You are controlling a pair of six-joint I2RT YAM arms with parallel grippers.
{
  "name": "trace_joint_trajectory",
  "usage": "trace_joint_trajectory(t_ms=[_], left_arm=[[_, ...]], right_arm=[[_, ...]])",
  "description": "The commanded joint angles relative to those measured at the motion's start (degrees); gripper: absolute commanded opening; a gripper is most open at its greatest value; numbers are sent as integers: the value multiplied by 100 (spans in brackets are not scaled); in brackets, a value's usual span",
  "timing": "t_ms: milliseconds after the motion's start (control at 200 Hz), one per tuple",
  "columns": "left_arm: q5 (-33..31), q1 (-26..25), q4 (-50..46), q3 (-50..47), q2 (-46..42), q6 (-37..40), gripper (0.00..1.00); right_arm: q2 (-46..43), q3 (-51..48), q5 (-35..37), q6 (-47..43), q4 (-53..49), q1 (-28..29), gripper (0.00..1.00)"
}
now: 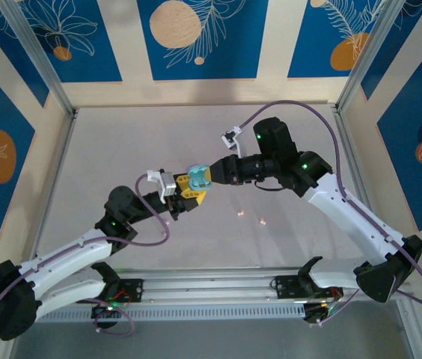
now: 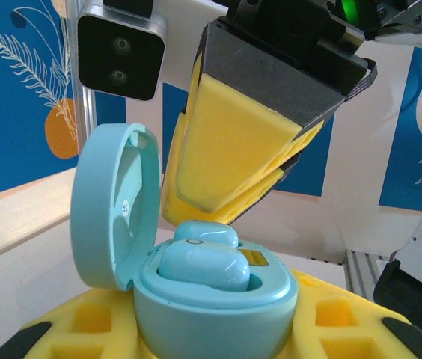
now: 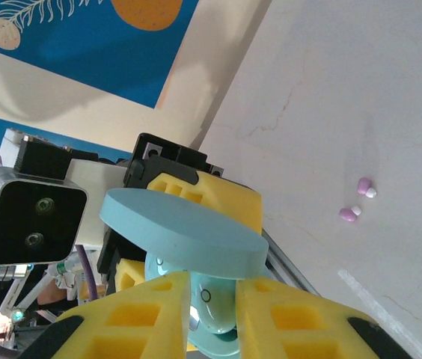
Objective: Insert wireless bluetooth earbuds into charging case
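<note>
Jaws: L gripper [image 1: 188, 194] clamped on the blue charging case [image 2: 218, 303], lid [image 2: 114, 202] hinged up; R gripper [image 3: 212, 295] nearly together w/ tips at the rear blue bud [image 2: 209, 232], can't tell if pinching or just pressing. Step, by my reading: seating bud no. 2; front blue bud [image 2: 200, 268] lies in its well, rear one looks abt home, so next = light push down, let go, lift straight w/o knocking lid. Two lilac-pink buds [image 3: 348, 215] lie loose on table [image 3: 331, 90], well apart from case.
</note>
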Motion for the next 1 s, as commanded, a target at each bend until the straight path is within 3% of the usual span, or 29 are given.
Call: trace_joint_trajectory(t_ms=[0, 220, 515, 690, 995], left_arm=[[44, -38, 266, 124, -129, -45, 23], [25, -38, 192, 115, -182, -10, 23], [168, -36, 99, 122, -183, 59, 23], [524, -63, -26, 255, -62, 29, 24], [495, -110, -59, 317, -43, 17, 24]], right_arm=[[12, 189, -34, -105, -283, 71, 23], [-262, 98, 161, -58, -180, -45, 27], [-999, -451, 624, 432, 472, -414, 42], [-768, -255, 647, 706, 462, -438, 53], [-78, 196, 265, 673, 120, -333, 55]])
